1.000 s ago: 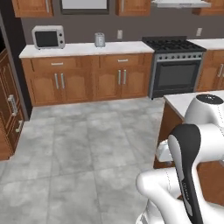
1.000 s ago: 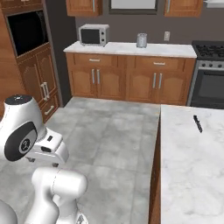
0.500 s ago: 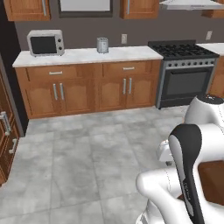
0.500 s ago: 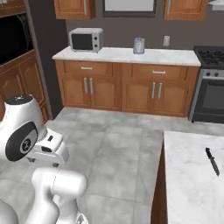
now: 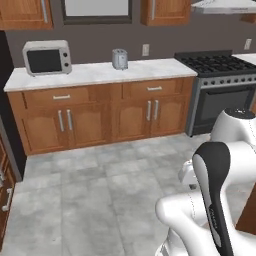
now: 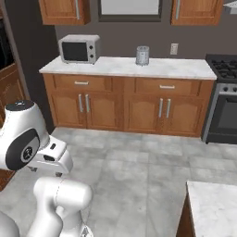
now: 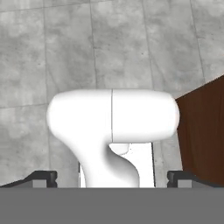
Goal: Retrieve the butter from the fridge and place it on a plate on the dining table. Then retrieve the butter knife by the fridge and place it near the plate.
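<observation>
The dark two-finger gripper [image 7: 112, 177] points at grey floor tiles, jaws apart and empty. The butter stick would likely be light, soft and slippery, so a gentle pinch across its long sides suits.

A dark grey wall [image 5: 165, 35] runs behind a row of wood base cabinets [image 5: 105, 117] topped by a white marble bench [image 5: 100, 72]. On it stand a microwave [image 5: 46, 57] at the left and a small metal toaster [image 5: 119, 59] near the middle, with an outlet [image 5: 145, 49] on the wall just beside it. Wood upper cabinets [image 6: 65, 10] flank a pale framed panel [image 6: 130, 8]. A black range [image 5: 220, 90] stands right of the cabinets, under a hood [image 5: 225, 6]. The floor [image 5: 90, 185] is grey marbled tile.
</observation>
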Robot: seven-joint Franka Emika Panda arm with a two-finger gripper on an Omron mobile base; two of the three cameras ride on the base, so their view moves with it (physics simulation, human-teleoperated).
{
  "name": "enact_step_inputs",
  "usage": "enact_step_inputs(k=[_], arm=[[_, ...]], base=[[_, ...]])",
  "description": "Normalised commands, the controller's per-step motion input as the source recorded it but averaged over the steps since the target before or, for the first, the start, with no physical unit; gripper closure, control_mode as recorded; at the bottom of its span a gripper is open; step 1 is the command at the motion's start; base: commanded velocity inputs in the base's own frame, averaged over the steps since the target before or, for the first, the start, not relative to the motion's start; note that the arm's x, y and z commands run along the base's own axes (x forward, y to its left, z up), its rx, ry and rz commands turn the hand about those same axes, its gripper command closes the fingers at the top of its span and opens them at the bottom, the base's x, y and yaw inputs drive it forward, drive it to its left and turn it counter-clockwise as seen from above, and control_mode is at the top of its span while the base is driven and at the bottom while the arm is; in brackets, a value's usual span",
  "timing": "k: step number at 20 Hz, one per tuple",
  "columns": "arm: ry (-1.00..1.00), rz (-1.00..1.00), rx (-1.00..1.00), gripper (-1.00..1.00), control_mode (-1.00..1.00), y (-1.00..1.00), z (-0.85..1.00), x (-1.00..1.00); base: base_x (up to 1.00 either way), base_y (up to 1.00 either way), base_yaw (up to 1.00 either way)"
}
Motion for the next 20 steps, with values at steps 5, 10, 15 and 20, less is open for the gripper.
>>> enact_step_inputs(k=[5, 10, 15, 20], arm=[[0.00, 0.00, 0.00, -1.00, 1.00, 0.00, 0.00, 0.00], [0.00, 0.00, 0.00, -1.00, 1.00, 0.00, 0.00, 0.00], [0.00, 0.00, 0.00, -1.00, 1.00, 0.00, 0.00, 0.00], [0.00, 0.00, 0.00, -1.00, 1.00, 0.00, 0.00, 0.00]], base=[[1.00, 0.43, -0.19], [1.00, 0.22, -0.26], [1.00, 0.01, -0.39], [0.98, 0.28, -0.61]])
